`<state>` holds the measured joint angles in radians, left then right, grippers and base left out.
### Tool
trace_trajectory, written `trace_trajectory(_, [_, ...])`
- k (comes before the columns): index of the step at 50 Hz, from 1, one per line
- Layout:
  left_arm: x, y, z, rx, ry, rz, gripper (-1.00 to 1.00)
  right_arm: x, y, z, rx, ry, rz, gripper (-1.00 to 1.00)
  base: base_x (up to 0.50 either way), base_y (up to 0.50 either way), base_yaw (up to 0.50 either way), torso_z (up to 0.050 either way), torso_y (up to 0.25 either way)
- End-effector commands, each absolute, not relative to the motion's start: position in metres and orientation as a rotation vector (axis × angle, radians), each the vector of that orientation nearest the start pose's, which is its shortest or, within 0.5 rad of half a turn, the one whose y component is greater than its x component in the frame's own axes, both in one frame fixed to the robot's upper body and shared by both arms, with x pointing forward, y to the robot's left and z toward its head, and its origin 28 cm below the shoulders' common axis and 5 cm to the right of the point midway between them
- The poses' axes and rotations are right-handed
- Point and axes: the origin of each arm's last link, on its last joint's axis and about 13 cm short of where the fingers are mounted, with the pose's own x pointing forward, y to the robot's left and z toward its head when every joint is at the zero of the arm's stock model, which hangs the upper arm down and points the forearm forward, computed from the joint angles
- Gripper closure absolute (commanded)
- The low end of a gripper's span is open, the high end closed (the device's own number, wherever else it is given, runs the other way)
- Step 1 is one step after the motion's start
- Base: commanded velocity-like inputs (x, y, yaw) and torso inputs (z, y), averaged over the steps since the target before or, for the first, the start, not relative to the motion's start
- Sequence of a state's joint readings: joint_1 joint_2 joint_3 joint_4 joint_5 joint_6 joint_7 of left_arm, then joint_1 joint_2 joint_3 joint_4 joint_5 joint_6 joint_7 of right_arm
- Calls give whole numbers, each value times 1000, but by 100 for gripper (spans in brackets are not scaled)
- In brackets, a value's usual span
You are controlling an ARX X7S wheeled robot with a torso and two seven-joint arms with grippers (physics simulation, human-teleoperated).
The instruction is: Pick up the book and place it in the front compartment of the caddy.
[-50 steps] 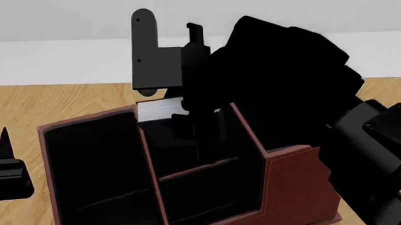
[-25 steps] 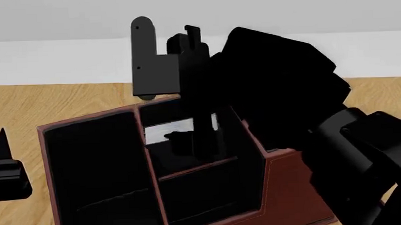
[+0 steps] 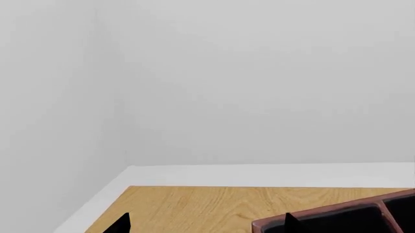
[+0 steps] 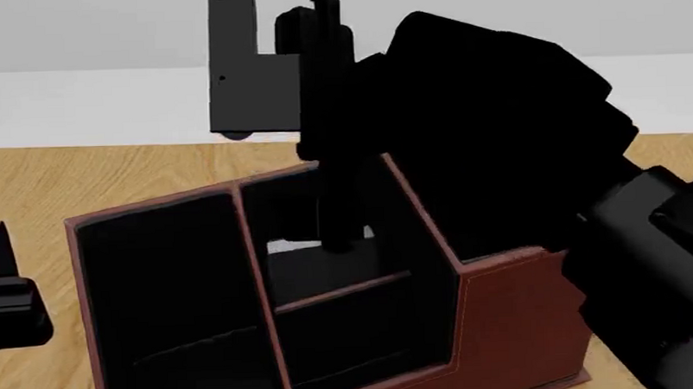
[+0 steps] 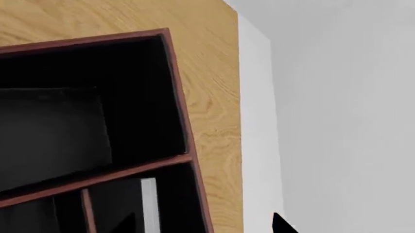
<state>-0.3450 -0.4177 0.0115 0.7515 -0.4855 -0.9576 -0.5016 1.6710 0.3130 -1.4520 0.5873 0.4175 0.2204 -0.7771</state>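
Since a second ago my right gripper (image 4: pixel 338 234) has risen a little, while the book (image 4: pixel 289 246) has sunk from level with the caddy (image 4: pixel 507 327) rim to low inside the cell behind the cross divider, only a sliver of white page edge showing beside my fingers. In the right wrist view the same book appears as a pale strip (image 5: pixel 149 204) standing against the cell wall. Whether my right jaws are parted or still pinching I cannot tell, because black fingers merge with the black lining; the book sitting so low suggests to me it is already let go. My judgement is that this is the release and withdrawal step, and doing it well means opening fully, then lifting straight up out of the cell without brushing the thin divider or the caddy's stepped wall, so the book is not dragged or tipped. I would also check that this cell is really the front compartment, since a lower one lies nearer me. My left gripper (image 4: pixel 7 293) hangs over the tabletop (image 4: pixel 115 177) well beside the caddy, its jaws too dim to read
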Motion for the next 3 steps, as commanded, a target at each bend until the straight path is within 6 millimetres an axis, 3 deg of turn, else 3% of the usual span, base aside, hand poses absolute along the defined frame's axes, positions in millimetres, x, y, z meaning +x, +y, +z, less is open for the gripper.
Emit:
trace_trajectory(1, [216,246,179,120,-104,194,-100,375,-83,331,-1209,-3,973,-100,0,0,0,0,0])
trace_trajectory(3, [216,246,180,118,-107,194,-100,367,-85,330,-1200,-20,936,-100,0,0,0,0,0])
